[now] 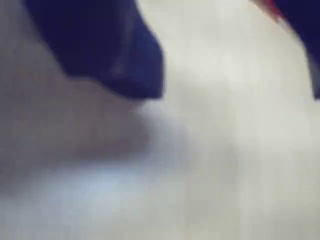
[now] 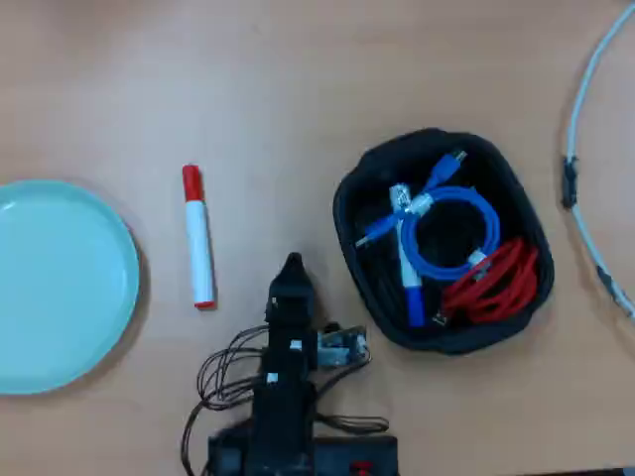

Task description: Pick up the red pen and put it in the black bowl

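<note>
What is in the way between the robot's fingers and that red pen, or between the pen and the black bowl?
Nothing visible. In the overhead view, bare table separates the gripper from the red pen to its left. The arm itself sits between the pen and the black bowl, which already holds blue and red cables.

From overhead we see the pen (image 2: 198, 238) lying on the table (image 2: 298, 79), lengthwise up and down the picture, between the plate (image 2: 60, 288) at the left edge and the bowl (image 2: 349, 213) to the right. Coiled cables (image 2: 451, 238) lie inside the bowl. The arm (image 2: 283, 397) rises from the bottom edge, its gripper (image 2: 292, 266) between pen and bowl, nearer the pen's lower end and touching neither. Another cable (image 2: 585, 149) curves along the table's right side, beyond the bowl.
</note>
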